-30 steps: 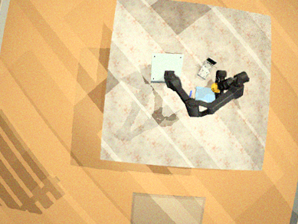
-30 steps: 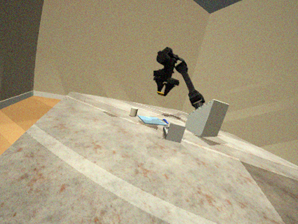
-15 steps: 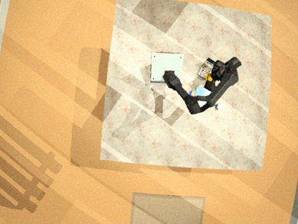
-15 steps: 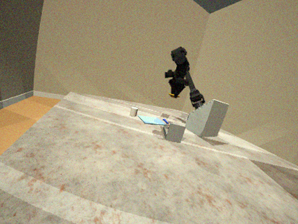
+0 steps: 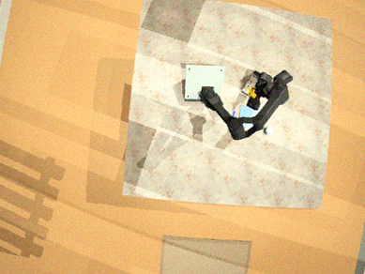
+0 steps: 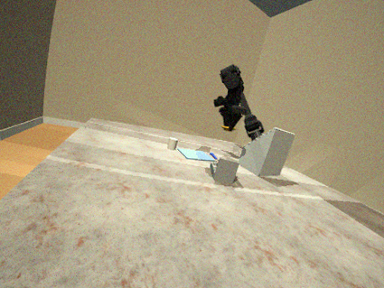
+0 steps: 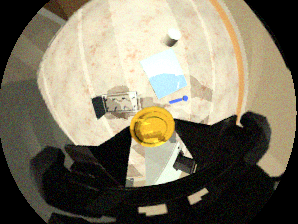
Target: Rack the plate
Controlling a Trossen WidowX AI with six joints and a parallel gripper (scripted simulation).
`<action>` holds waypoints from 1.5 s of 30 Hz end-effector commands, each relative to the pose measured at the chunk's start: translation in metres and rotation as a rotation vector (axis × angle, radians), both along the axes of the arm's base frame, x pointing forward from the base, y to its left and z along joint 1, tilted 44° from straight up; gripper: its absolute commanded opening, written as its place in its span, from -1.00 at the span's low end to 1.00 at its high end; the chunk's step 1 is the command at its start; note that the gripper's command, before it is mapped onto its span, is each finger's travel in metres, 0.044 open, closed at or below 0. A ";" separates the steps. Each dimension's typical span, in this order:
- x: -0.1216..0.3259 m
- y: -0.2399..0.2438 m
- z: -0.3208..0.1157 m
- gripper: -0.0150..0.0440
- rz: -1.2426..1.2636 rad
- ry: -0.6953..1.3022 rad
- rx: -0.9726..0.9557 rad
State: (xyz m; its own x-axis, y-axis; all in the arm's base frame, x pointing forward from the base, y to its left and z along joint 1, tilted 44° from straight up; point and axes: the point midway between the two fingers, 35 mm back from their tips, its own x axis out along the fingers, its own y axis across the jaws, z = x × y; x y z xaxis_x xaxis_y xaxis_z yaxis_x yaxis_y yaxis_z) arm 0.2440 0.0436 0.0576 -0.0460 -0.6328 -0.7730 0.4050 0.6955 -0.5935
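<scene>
A round yellow plate (image 5: 252, 93) (image 6: 227, 127) (image 7: 152, 131) is held in my gripper (image 5: 254, 92) (image 6: 230, 126) (image 7: 152, 124), which is shut on it. The fingers stand on either side of the plate, and its round face shows to the wrist camera. In the exterior view the plate hangs well above the table. The dish rack (image 5: 247, 86) (image 6: 226, 172) (image 7: 120, 102) stands on the table with its rows of short rails and a dark end panel. In the wrist view it lies left of and beyond the plate. The arm partly covers it in the top view.
A light blue square (image 5: 245, 111) (image 6: 192, 153) (image 7: 161, 67) lies flat near the rack. A small blue object (image 5: 234, 113) (image 6: 213, 156) (image 7: 178, 100) lies beside the square. A whitish cylinder (image 5: 268, 131) (image 6: 172, 143) (image 7: 173, 37) stands beyond the square. The arm's pale mount (image 5: 204, 75) (image 6: 277, 152) stands nearby.
</scene>
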 end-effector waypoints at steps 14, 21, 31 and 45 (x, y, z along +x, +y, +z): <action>-0.011 -0.021 -0.039 -0.49 0.143 0.277 0.285; -0.014 -0.027 -0.052 -0.49 0.231 0.343 0.418; -0.015 -0.035 -0.068 -0.49 0.386 0.386 0.603; -0.015 -0.044 -0.085 -0.49 0.656 0.350 0.820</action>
State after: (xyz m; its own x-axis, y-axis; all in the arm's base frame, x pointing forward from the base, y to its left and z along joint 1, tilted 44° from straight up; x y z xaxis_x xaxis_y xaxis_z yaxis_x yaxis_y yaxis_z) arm 0.2322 0.0012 -0.0231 -0.1995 0.0321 -0.9794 -0.2409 0.9672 0.0808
